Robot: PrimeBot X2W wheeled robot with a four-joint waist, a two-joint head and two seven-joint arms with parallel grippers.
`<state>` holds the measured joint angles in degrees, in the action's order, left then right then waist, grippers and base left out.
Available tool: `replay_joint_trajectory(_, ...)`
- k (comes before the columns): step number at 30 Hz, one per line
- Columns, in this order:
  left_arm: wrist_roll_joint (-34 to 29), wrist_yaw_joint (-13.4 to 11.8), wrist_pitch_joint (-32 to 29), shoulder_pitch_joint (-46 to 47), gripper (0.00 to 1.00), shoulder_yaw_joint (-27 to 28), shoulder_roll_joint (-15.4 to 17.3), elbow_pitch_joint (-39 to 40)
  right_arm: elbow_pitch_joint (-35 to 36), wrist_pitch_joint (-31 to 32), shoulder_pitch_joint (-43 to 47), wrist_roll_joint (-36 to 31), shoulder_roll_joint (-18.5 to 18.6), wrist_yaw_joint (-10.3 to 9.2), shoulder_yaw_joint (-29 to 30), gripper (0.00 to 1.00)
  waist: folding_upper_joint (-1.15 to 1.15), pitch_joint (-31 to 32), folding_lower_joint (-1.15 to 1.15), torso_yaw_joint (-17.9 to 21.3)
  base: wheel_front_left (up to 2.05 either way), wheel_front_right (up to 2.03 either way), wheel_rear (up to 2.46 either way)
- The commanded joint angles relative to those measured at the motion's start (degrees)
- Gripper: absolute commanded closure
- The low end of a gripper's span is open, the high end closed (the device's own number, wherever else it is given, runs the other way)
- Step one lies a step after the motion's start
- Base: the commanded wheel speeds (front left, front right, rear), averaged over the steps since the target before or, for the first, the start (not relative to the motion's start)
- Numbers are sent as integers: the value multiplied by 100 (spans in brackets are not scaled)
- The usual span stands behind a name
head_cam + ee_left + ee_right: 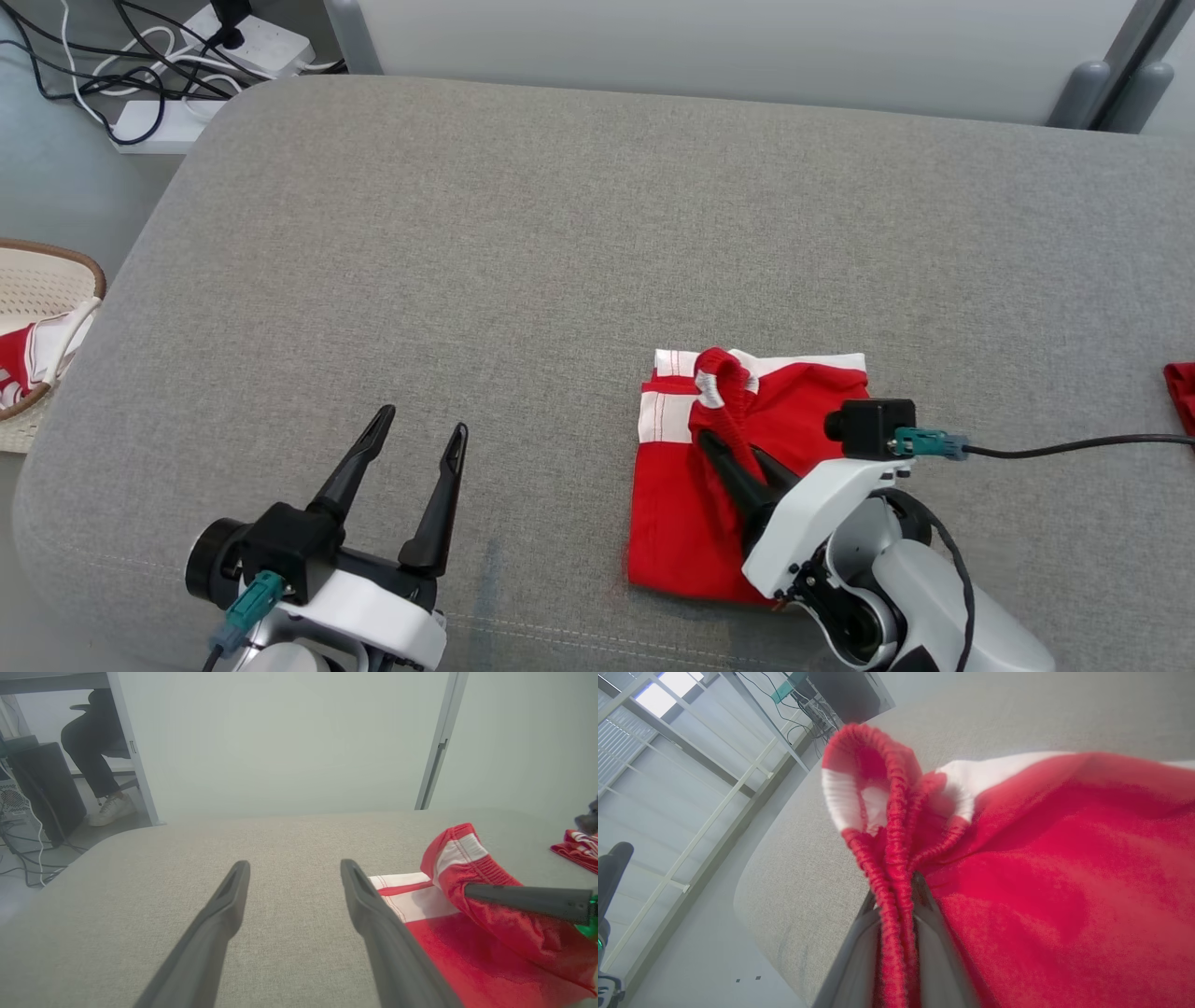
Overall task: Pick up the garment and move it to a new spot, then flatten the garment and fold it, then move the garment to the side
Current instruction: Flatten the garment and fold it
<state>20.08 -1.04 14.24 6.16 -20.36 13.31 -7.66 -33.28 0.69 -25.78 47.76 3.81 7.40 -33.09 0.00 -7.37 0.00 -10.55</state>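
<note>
Bright, even light; the garment (1064, 882) blurs close up.

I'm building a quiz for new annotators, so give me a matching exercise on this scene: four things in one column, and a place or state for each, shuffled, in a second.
Things
1. left gripper
2. right gripper
3. basket
4. power strip

Places or states
A. on the floor beyond the cushion's far left corner
B. shut on the garment
C. open, holding nothing
D. left of the cushion, with red-and-white cloth inside

Pairs: 1-C, 2-B, 3-D, 4-A
</note>
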Motion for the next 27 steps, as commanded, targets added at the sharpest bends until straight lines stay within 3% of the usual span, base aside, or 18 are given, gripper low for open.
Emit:
replay_joint_trajectory(1,-61,45,75,341,0,161,36,116,-17,-200,-263,251,-92,9,-347,0,0,8,0,-10,0,0,0)
replay_joint_trajectory(5,-60,66,75,368,0,116,10,53,-40,-444,-491,784,-92,9,-913,0,0,3,0,-3,0,0,0)
replay_joint_trajectory(10,-61,49,75,372,0,140,29,46,59,-903,-752,807,-92,9,-1193,0,0,-11,0,92,0,0,0)
replay_joint_trajectory(13,-51,15,75,373,0,203,79,44,173,-1314,-838,532,-89,9,-1018,0,0,1,0,207,0,0,0)
replay_joint_trajectory(17,4,-62,75,337,0,346,153,74,566,-1550,-670,-310,357,9,-334,0,0,55,0,410,0,0,0)
replay_joint_trajectory(21,68,-167,66,256,0,494,236,116,1461,-1565,25,-1510,727,9,933,0,0,120,0,619,0,0,0)
replay_joint_trajectory(27,177,-345,29,92,0,726,353,212,2675,-1567,1391,-2872,751,9,2256,0,0,218,0,848,0,0,0)
